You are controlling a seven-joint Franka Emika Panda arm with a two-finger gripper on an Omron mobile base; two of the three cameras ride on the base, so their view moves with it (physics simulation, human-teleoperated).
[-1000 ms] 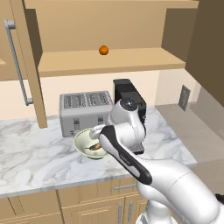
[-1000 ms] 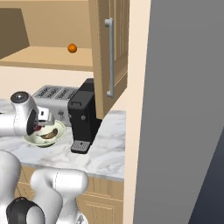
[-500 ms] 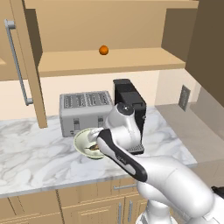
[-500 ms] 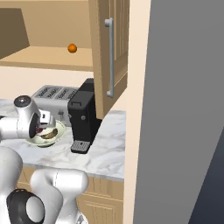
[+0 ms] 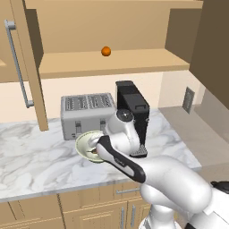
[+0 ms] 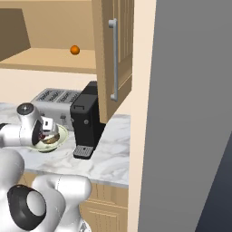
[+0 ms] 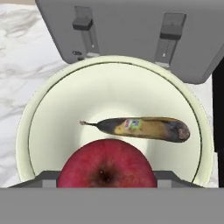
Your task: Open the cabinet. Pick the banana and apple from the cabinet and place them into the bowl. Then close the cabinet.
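While the end effector (image 6: 45,131) pinches the glossy round apple (image 7: 106,164), the speckled banana (image 7: 142,127) curves in the bowl (image 7: 52,105).

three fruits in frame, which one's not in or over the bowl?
The orange ball, alone on the open cabinet shelf. The banana sits inside the bowl on the counter, and the red apple is in the gripper above it.

A toaster (image 5: 87,114) and coffee machine (image 5: 133,112) crowd the bowl (image 5: 85,145) from behind and beside, while open marble desk (image 5: 31,156) lies free to its left and front.
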